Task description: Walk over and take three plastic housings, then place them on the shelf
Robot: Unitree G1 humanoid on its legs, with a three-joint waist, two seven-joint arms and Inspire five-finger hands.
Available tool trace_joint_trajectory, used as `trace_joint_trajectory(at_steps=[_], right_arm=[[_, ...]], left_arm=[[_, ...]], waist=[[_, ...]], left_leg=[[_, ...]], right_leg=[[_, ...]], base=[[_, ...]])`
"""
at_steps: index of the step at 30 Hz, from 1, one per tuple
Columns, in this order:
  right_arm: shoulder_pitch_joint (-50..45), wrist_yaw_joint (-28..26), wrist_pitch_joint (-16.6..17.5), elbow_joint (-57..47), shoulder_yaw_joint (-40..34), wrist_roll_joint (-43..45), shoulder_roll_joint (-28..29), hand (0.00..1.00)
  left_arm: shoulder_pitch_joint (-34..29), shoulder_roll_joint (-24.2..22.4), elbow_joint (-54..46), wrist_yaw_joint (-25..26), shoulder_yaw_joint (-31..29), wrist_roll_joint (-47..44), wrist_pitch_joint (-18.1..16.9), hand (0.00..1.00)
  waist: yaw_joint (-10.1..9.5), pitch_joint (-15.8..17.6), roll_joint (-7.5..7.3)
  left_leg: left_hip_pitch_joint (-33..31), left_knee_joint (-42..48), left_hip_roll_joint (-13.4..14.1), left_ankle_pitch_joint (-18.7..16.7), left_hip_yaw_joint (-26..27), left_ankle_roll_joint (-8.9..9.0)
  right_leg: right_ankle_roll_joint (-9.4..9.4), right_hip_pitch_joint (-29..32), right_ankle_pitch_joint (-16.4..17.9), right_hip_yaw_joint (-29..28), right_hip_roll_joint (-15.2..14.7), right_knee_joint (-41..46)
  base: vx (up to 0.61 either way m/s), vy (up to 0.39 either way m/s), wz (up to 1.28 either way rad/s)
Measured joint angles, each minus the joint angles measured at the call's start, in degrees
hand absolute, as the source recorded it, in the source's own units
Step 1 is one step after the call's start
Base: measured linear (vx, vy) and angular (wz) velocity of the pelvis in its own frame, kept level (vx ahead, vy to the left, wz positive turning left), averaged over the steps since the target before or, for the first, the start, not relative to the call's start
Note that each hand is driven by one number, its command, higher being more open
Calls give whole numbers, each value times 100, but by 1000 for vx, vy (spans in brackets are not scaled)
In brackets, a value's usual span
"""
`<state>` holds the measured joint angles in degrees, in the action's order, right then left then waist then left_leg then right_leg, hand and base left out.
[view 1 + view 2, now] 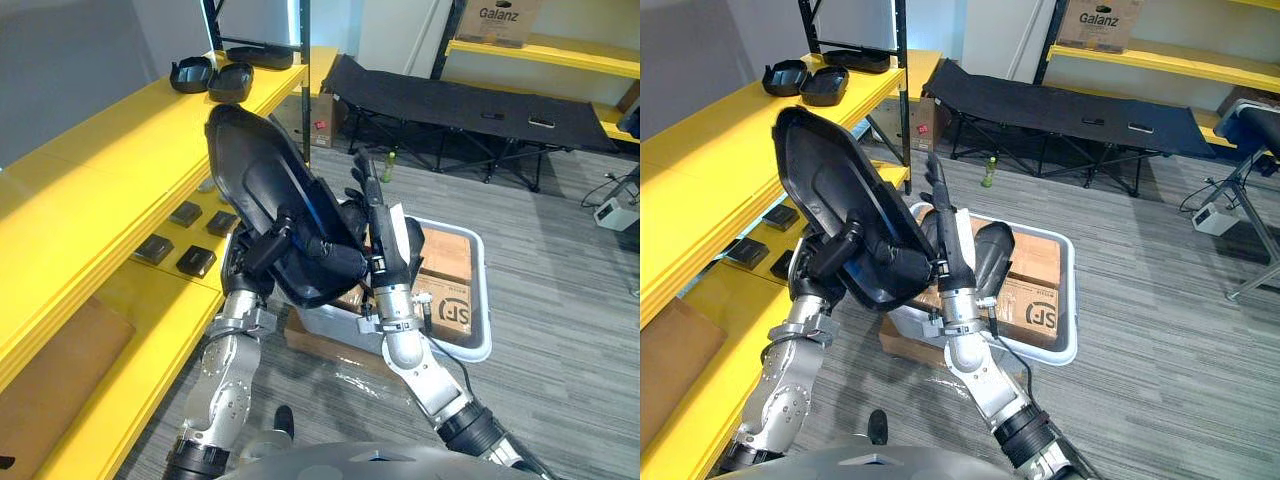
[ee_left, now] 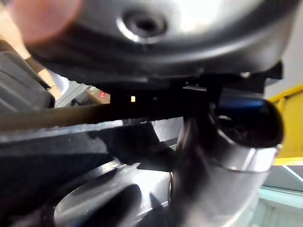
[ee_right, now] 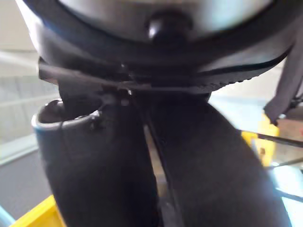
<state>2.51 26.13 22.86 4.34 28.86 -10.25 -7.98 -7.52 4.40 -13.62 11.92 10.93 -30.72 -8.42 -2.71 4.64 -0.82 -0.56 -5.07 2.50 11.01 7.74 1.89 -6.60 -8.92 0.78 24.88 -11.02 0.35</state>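
While the left hand [image 1: 268,248] clamps the lower end of the housing [image 1: 250,170], the right hand [image 1: 948,250] lets go of it with straight fingers. It stands tilted, long axis up, just beside the shelf [image 1: 100,150]; the left hand is nearer the shelf.

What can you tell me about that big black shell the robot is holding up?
The black housing is a large, glossy plastic shell, elongated, with a raised rim. It is held in the air, tilted, beside the yellow shelf. The left hand curls round its lower part; the right hand is letting go of it with straight fingers.
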Motion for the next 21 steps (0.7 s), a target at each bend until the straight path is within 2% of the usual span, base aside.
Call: trace_joint_trajectory(at_steps=[4,7,8,10,12,15,19,21], right_arm=[[-189,-185,-139,19,-44,475,90,100],[-315,-249,-281,221,-138,774,148,100],[-348,-280,-289,221,-152,852,148,100],[-501,-581,-299,220,-234,1039,142,100],[-660,-1140,-263,165,-239,1135,74,100],[-826,-1753,-203,-193,-163,1668,-68,100],[-936,-2850,57,-974,-214,3267,-40,100],[-1046,-3110,117,-1226,-496,3558,102,100]], left_arm=[[-9,-34,-46,547,-21,748,-92,0],[-169,-272,-48,1441,-383,1806,-120,0],[-201,-288,-46,1579,-434,1961,-120,0],[-309,-347,-49,2052,-703,2437,-120,0],[-420,-403,-151,2575,-990,2755,-129,0],[-442,-434,-375,2983,-1152,3262,-137,0],[-437,-431,-714,3213,-1152,3820,-205,0],[-439,-438,-709,3221,-1169,3819,-290,0]], waist=[[14,-3,8],[97,-1,10],[107,-1,11],[113,2,15],[111,2,14],[76,2,14],[65,2,12],[79,4,10]], left_leg=[[10,-2,14,-4,15,6],[10,-2,15,-15,38,11],[10,-2,16,-17,39,12],[10,-2,29,-34,62,23],[8,1,47,-57,113,28],[8,17,48,-75,126,41],[41,19,55,-102,183,58],[87,16,66,-124,252,59]], right_leg=[[5,2,3,-9,7,1],[6,15,4,-28,5,-1],[7,17,5,-30,5,-1],[14,36,10,-62,12,-2],[19,63,13,-109,23,-8],[25,69,15,-139,26,-15],[26,75,16,-191,26,-16],[29,75,19,-262,25,-8]], base=[[0,0,0],[0,0,-3],[0,0,-4],[0,0,-8],[11,-4,-11],[33,-9,-3],[25,-6,-6],[7,3,-16]])
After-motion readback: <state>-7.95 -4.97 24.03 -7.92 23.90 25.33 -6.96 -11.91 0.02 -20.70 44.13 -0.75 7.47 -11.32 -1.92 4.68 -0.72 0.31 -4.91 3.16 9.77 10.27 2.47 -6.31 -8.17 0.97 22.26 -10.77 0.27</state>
